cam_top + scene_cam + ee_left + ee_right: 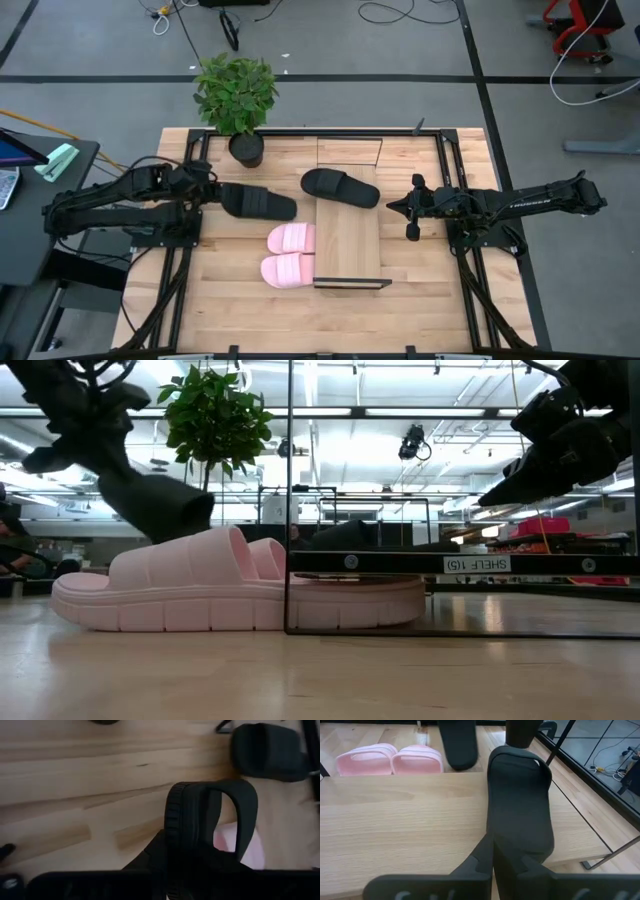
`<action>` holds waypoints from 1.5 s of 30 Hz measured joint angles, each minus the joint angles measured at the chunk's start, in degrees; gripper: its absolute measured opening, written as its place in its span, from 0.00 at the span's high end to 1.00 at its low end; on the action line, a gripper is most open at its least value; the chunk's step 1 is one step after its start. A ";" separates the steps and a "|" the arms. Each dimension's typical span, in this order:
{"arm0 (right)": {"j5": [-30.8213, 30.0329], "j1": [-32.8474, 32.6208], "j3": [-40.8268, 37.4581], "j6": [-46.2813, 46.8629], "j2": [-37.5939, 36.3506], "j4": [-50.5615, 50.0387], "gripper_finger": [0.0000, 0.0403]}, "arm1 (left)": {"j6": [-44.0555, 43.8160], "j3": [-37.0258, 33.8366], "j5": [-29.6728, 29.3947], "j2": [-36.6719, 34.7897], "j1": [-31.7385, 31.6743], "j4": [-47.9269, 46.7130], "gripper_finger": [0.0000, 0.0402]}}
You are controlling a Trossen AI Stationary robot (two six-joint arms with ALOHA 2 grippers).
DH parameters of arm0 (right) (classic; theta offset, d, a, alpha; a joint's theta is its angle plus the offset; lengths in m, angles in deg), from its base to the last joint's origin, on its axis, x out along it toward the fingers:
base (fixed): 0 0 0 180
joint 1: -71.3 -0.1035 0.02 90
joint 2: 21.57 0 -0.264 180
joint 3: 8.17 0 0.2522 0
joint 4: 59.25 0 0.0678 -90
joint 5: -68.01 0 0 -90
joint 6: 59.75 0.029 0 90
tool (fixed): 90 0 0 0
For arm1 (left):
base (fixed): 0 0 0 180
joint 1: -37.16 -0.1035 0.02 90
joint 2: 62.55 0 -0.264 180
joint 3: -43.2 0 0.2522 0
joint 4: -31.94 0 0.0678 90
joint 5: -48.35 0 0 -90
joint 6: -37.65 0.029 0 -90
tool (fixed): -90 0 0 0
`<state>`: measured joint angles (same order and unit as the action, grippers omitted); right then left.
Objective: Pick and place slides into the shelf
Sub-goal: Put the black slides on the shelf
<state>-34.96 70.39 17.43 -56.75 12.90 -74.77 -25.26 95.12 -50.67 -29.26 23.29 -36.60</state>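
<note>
Left gripper [212, 190] seemingly pinches black slide [258, 202], long axis toward shelf [348, 240]; right gripper [400, 205] waits, fingers pressed together.

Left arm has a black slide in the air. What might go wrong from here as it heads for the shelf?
1. The left tool grips the held black slide by one end, and it hangs tilted, so it may slip.
2. The second black slide lies askew across the far end of the shelf; a placement there could knock it off.
3. The pink slides sit tight against the shelf's side, so a low approach may snag them.
</note>
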 joint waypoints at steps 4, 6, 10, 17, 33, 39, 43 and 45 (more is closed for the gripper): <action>0.00 0.01 0.00 0.48 0.00 0.00 0.97 | -0.54 0.55 1.50 -0.02 1.33 2.83 0.88; 0.00 0.00 0.00 0.50 0.00 0.00 0.97 | 0.00 1.64 1.20 0.03 1.65 2.16 0.88; -0.01 0.02 0.00 0.54 0.00 -0.01 0.97 | 1.88 4.82 -0.61 0.01 1.67 1.42 0.88; 0.00 0.00 0.00 1.39 0.00 0.00 0.97 | 2.09 7.22 0.81 0.15 1.65 11.38 0.88; -0.02 0.00 0.00 1.40 0.00 -0.52 0.97 | -20.21 -13.40 13.36 16.38 1.64 58.28 0.88; -0.01 0.00 0.00 0.37 -0.01 -0.55 0.97 | -22.01 -13.51 16.70 25.22 1.47 63.21 0.88; 0.00 0.00 0.00 0.30 0.00 -1.21 0.97 | -23.57 -13.49 17.72 31.01 1.07 70.45 0.88; -0.02 0.00 0.00 0.30 -0.02 -1.77 0.97 | -24.13 -13.47 18.55 33.44 0.57 72.69 0.88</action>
<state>-34.97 70.39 17.43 -56.45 12.88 -76.54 -49.39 81.65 -32.12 4.18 23.86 36.09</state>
